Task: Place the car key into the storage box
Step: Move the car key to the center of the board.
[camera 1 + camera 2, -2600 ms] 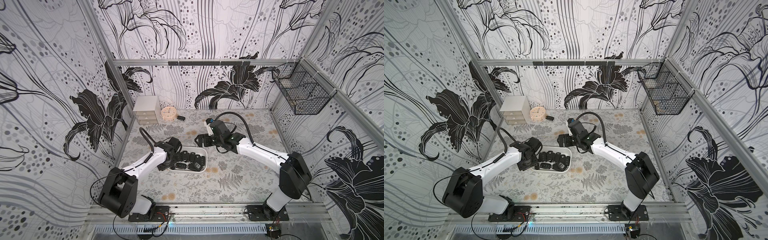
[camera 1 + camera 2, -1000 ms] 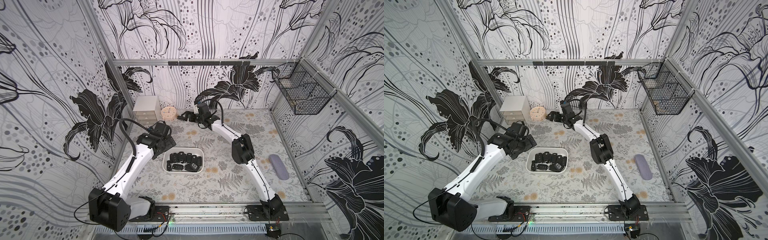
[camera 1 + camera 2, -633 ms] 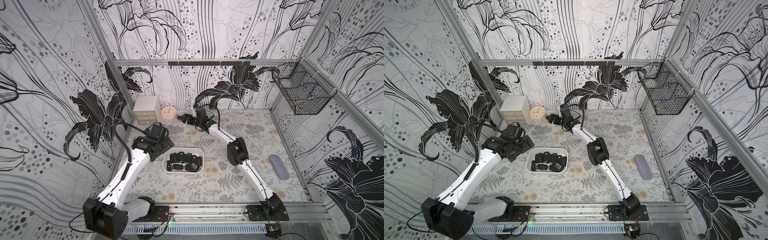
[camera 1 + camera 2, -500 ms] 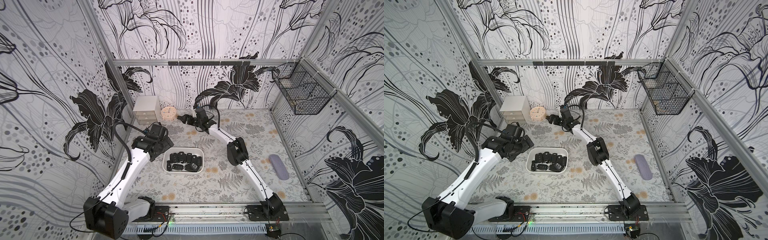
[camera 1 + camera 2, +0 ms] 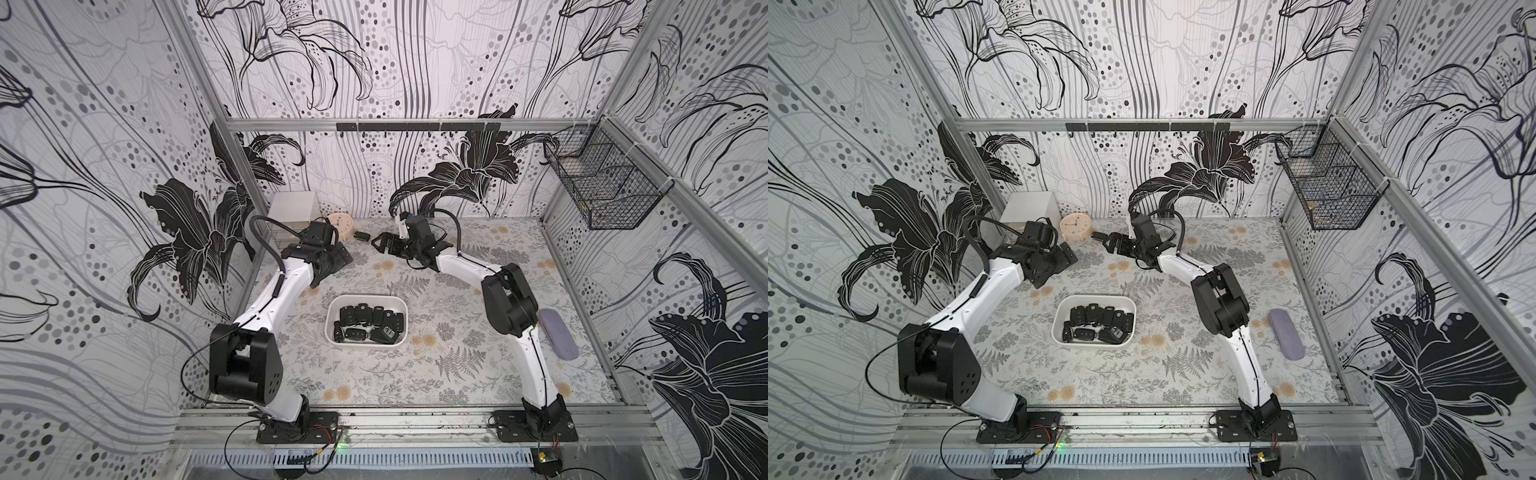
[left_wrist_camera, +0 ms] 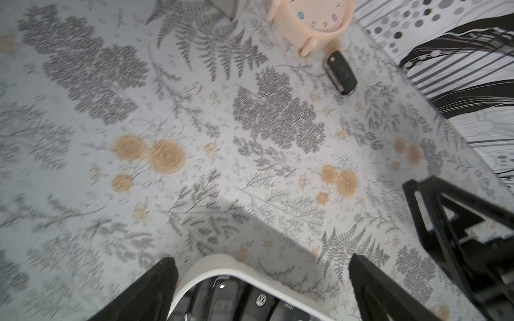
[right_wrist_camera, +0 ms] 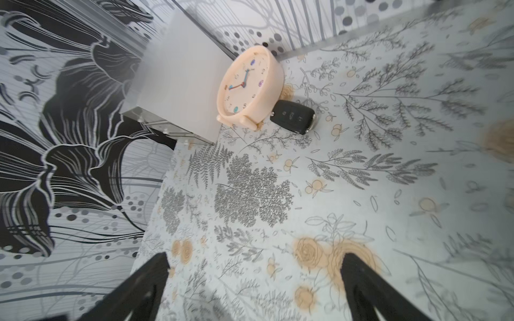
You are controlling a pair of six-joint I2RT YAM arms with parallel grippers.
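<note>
Car key [image 7: 293, 116] rests on fern-patterned mat [image 7: 361, 194] beside clock [image 7: 247, 86]; all fingers [image 7: 361, 283] spread, empty.

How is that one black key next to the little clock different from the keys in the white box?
The lone car key lies on the patterned table, close beside the peach clock at the back; the boxed keys sit inside the storage box mid-table. The lone car key lies by itself; the boxed keys are crowded together, some overlapping. Both are black fobs with buttons.
</note>
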